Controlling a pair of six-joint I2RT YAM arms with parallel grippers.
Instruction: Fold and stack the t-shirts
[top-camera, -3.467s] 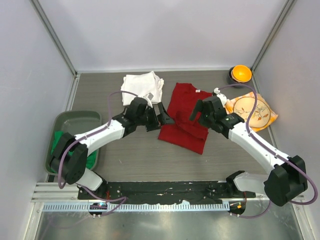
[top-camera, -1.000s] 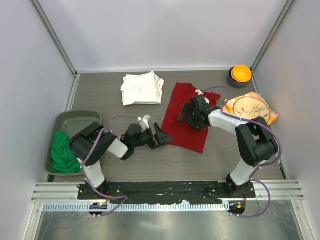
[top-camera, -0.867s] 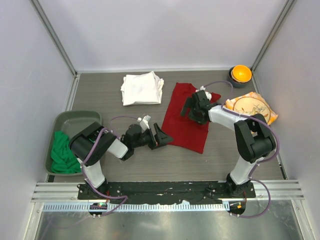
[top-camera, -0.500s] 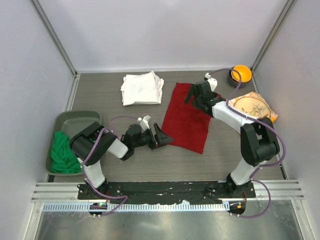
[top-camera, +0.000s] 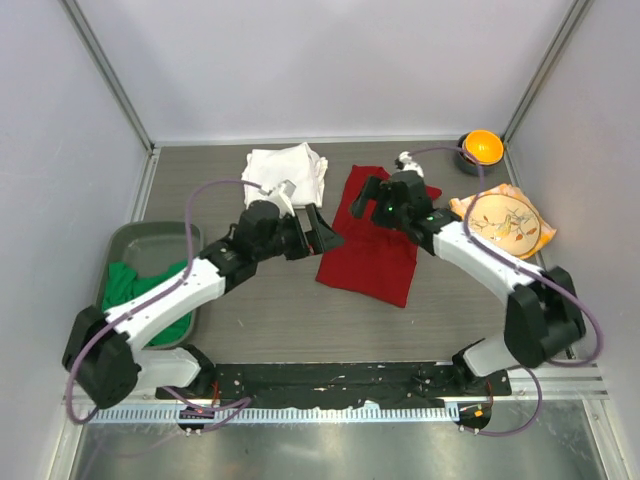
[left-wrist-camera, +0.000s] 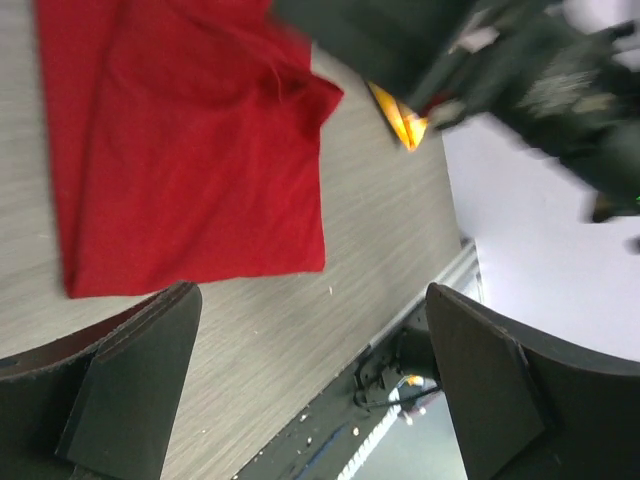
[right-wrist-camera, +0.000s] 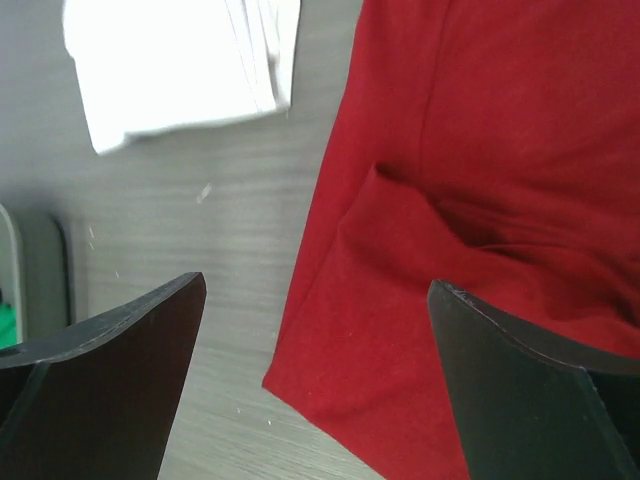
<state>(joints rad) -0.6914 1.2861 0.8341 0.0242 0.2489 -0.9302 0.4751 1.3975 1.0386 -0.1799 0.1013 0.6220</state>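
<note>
Both jaws gape empty above the red shirt (top-camera: 365, 255) (middle wrinkled); you risk grabbing one layer only.

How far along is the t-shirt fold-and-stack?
Done: the white t-shirt lies folded at the far side of the table. In hand: the red t-shirt is spread out, rumpled across its middle; the left pincer and right pincer hover open over its left edge and middle, gripping nothing. Left: fold the red one, then the green t-shirt bunched in the tray, and stack all three.
</note>
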